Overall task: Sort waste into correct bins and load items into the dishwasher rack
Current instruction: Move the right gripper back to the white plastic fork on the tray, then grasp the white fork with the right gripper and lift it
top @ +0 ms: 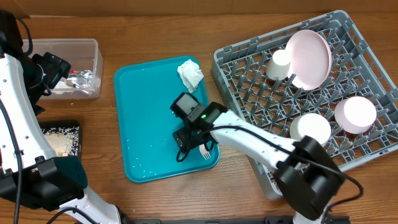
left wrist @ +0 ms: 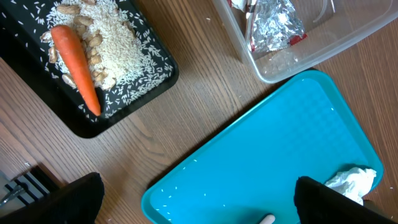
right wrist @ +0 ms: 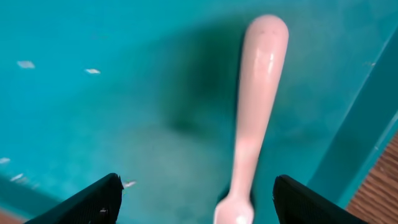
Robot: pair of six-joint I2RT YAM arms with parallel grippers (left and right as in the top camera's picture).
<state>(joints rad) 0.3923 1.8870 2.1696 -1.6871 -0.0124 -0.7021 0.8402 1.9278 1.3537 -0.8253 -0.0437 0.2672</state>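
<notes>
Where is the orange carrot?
In the left wrist view it is at the upper left: the carrot lies on the rice in the black tray, up and left of the teal tray.

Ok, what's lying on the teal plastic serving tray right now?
On the teal tray: a crumpled white napkin at its far edge and a white plastic fork. Overhead, the right end effector hides most of the fork; anything else beneath it cannot be seen.

White fork (top: 204,151) lies flat at the teal tray's (top: 140,124) near right corner, crumpled napkin (top: 190,74) at its far edge. Right: rack (top: 239,74) holding plate (top: 309,56), cup (top: 279,65), bowls (top: 356,114). Left: carrot (left wrist: 74,65), rice (left wrist: 118,43) in black tray (left wrist: 134,102); foil (left wrist: 277,25) in tub (left wrist: 336,37).
</notes>
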